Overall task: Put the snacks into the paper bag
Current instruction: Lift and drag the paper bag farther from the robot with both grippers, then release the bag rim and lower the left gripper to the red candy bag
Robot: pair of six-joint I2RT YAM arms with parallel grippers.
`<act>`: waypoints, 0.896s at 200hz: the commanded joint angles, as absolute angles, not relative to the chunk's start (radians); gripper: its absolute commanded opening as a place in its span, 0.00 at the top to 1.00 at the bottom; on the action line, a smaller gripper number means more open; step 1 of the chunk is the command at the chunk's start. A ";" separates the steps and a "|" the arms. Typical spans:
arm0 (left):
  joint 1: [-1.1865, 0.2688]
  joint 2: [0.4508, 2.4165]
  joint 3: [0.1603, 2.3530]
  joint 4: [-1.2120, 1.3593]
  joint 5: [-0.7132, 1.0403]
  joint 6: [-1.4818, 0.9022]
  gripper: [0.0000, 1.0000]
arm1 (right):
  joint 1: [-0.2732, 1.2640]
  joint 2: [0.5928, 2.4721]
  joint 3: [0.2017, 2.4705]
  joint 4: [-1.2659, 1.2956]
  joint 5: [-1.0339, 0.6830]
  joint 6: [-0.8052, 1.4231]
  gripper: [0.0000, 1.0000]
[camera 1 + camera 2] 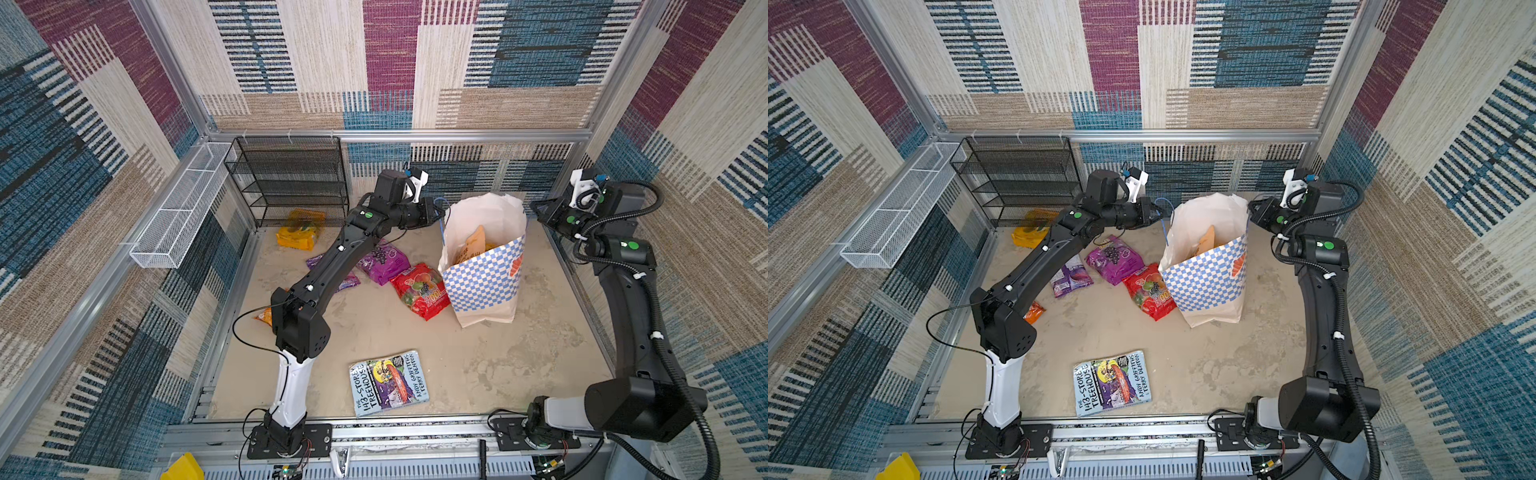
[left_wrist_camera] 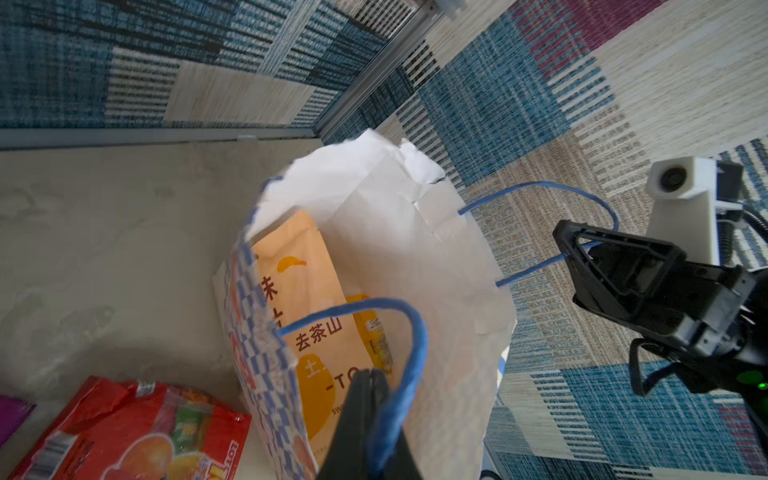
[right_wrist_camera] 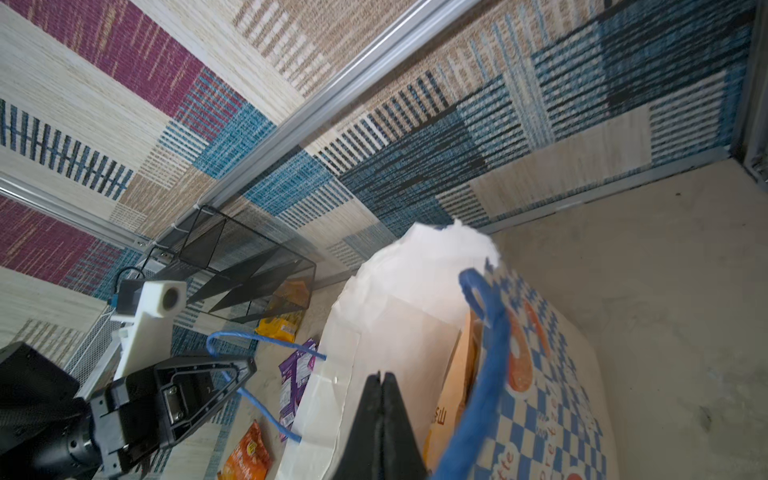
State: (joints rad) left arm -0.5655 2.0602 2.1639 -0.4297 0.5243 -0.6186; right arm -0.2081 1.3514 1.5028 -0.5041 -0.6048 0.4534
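The paper bag (image 1: 486, 278) (image 1: 1208, 282) stands upright and open at the right of the middle. Inside it leans a pale orange snack (image 2: 303, 286) with Chinese characters. My left gripper (image 1: 440, 214) (image 2: 371, 372) is shut on the blue cord handle (image 2: 415, 345) at the bag's left rim. My right gripper (image 1: 534, 208) (image 3: 381, 374) is shut on the other handle (image 3: 490, 353) at the right rim. On the floor left of the bag lie a red packet (image 1: 419, 291), two purple packets (image 1: 382, 262) (image 1: 345, 282), a yellow one (image 1: 296, 235) and an orange one (image 1: 265, 316), the last half hidden under my left arm.
A black mesh rack (image 1: 291, 183) stands against the back wall, just behind the yellow packet. A white wire basket (image 1: 178, 216) hangs on the left wall. A blue illustrated book (image 1: 388, 382) lies flat near the front edge.
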 commanded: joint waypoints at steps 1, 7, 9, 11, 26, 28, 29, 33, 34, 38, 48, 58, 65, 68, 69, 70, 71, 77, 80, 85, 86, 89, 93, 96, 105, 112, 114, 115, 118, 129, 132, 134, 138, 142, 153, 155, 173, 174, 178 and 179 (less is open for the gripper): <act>-0.550 1.951 2.014 -0.358 0.461 -0.587 1.00 | -0.186 1.298 1.435 -0.362 -0.673 0.468 1.00; -0.544 1.909 1.946 -0.333 0.438 -0.586 1.00 | -0.175 1.283 1.415 -0.359 -0.674 0.468 1.00; -0.542 1.895 1.924 -0.324 0.431 -0.585 1.00 | -0.171 1.278 1.406 -0.357 -0.675 0.469 1.00; -0.541 1.883 1.902 -0.316 0.425 -0.583 1.00 | -0.167 1.272 1.399 -0.356 -0.678 0.469 1.00; -0.527 1.791 1.774 -0.286 0.378 -0.574 1.00 | -0.123 1.238 1.352 -0.338 -0.686 0.477 1.00; -0.526 1.780 1.759 -0.281 0.374 -0.573 1.00 | -0.115 1.236 1.347 -0.336 -0.687 0.477 1.00; -0.524 1.776 1.752 -0.279 0.373 -0.573 1.00 | -0.112 1.233 1.345 -0.336 -0.687 0.477 1.00; -0.519 1.756 1.726 -0.276 0.365 -0.574 1.00 | -0.095 1.224 1.332 -0.333 -0.688 0.479 1.00; -0.518 1.750 1.720 -0.275 0.364 -0.573 1.00 | -0.095 1.224 1.332 -0.333 -0.688 0.479 1.00; -0.512 1.729 1.696 -0.273 0.357 -0.574 1.00 | -0.083 1.217 1.323 -0.328 -0.691 0.481 1.00; -0.494 1.680 1.643 -0.266 0.344 -0.578 1.00 | -0.059 1.205 1.300 -0.313 -0.714 0.490 1.00; -0.476 1.632 1.591 -0.260 0.331 -0.583 1.00 | -0.040 1.196 1.272 -0.288 -0.741 0.509 1.00; -0.461 1.602 1.562 -0.255 0.322 -0.590 1.00 | -0.029 1.195 1.262 -0.277 -0.754 0.516 1.00; -0.456 1.590 1.551 -0.254 0.320 -0.592 1.00 | -0.023 1.196 1.260 -0.275 -0.758 0.517 1.00; -0.454 1.588 1.548 -0.253 0.320 -0.594 1.00 | -0.021 1.195 1.260 -0.274 -0.760 0.518 1.00; -0.452 1.584 1.546 -0.252 0.319 -0.594 1.00 | -0.020 1.196 1.260 -0.274 -0.761 0.518 1.00; -0.450 1.582 1.543 -0.251 0.319 -0.596 1.00 | -0.015 1.197 1.258 -0.274 -0.762 0.518 1.00; -0.440 1.562 1.531 -0.254 0.318 -0.598 1.00 | -0.003 1.201 1.257 -0.273 -0.764 0.520 1.00; -0.436 1.553 1.526 -0.257 0.317 -0.597 1.00 | 0.006 1.204 1.257 -0.271 -0.766 0.520 1.00; -0.431 1.541 1.524 -0.263 0.311 -0.594 1.00 | 0.014 1.208 1.256 -0.269 -0.769 0.520 1.00; -0.430 1.538 1.524 -0.265 0.310 -0.593 1.00 | 0.016 1.209 1.256 -0.269 -0.770 0.520 1.00; -0.428 1.532 1.523 -0.271 0.307 -0.591 1.00 | 0.024 1.211 1.257 -0.265 -0.775 0.521 1.00; -0.424 1.526 1.523 -0.278 0.303 -0.589 1.00 | 0.033 1.215 1.255 -0.260 -0.783 0.524 1.00; -0.422 1.520 1.523 -0.280 0.300 -0.589 1.00 | 0.038 1.220 1.255 -0.256 -0.789 0.526 1.00; -0.414 1.507 1.523 -0.285 0.293 -0.589 1.00 | 0.055 1.232 1.255 -0.245 -0.803 0.534 1.00; -0.410 1.501 1.524 -0.287 0.292 -0.590 1.00 | 0.062 1.236 1.255 -0.237 -0.807 0.538 1.00; -0.409 1.500 1.525 -0.287 0.293 -0.589 1.00 | 0.062 1.237 1.255 -0.236 -0.807 0.538 1.00; -0.409 1.500 1.525 -0.287 0.293 -0.590 1.00 | 0.063 1.238 1.256 -0.235 -0.807 0.538 1.00; -0.409 1.500 1.529 -0.286 0.295 -0.589 1.00 | 0.064 1.239 1.255 -0.236 -0.807 0.539 1.00; -0.410 1.513 1.551 -0.286 0.334 -0.590 1.00 | 0.064 1.243 1.263 -0.245 -0.800 0.532 1.00; -0.412 1.522 1.560 -0.290 0.350 -0.593 1.00 | 0.064 1.244 1.267 -0.250 -0.793 0.529 1.00; -0.412 1.526 1.567 -0.294 0.360 -0.593 1.00 | 0.064 1.243 1.270 -0.254 -0.789 0.527 1.00; -0.414 1.536 1.581 -0.300 0.378 -0.595 1.00 | 0.064 1.244 1.275 -0.261 -0.781 0.523 1.00; -0.417 1.547 1.594 -0.309 0.401 -0.594 1.00 | 0.064 1.244 1.281 -0.267 -0.776 0.520 1.00; -0.436 1.570 1.633 -0.332 0.441 -0.584 1.00 | 0.064 1.243 1.300 -0.287 -0.755 0.516 1.00; -0.442 1.573 1.640 -0.336 0.445 -0.580 1.00 | 0.063 1.243 1.306 -0.290 -0.751 0.515 1.00; -0.490 1.583 1.682 -0.357 0.440 -0.538 1.00 | 0.063 1.237 1.332 -0.309 -0.710 0.526 1.00; -0.492 1.582 1.684 -0.357 0.438 -0.537 1.00 | 0.063 1.237 1.332 -0.309 -0.710 0.526 1.00; -0.501 1.582 1.690 -0.356 0.436 -0.533 1.00 | 0.064 1.234 1.337 -0.310 -0.704 0.528 1.00; -0.503 1.582 1.692 -0.356 0.435 -0.532 1.00 | 0.063 1.234 1.338 -0.310 -0.703 0.529 1.00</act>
State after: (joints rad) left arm -0.4664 1.5787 1.6463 -0.3618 0.3901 -0.5880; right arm 0.0616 1.2446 1.3075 -0.3161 -0.7506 0.5144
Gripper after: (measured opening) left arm 0.064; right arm 0.051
